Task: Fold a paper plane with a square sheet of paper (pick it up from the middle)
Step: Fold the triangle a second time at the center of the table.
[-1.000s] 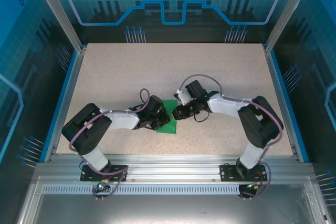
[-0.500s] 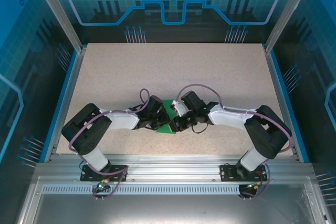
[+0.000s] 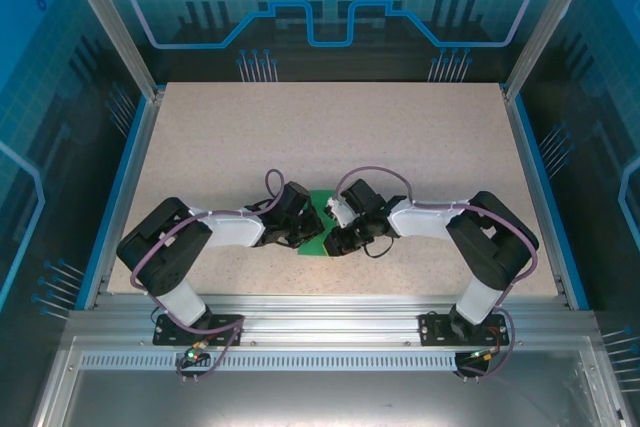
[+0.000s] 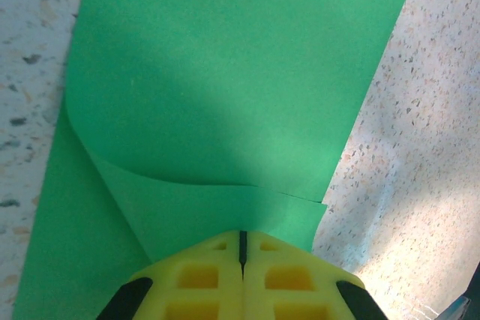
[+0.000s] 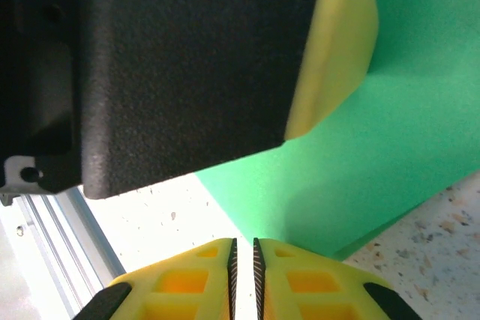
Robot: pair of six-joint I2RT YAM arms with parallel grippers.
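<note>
Folded square sheet of paper (image 3: 318,205): left gripper (image 4: 241,239) at its 9 o'clock, jaws closed; right gripper (image 5: 243,243) at 3 o'clock, jaws a thin slit apart. Grip on paper: cannot tell.

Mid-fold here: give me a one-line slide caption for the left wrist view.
Left jaws shut on the green sheet's near edge, a flap curling over, speckled table beneath.

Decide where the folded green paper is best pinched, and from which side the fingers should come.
On the green paper, probably the top flap edge, approached from beside the left gripper. That edge lies loose over the lower layer, so a finger could slip beneath. The rounded bend offers no edge to pinch.
</note>
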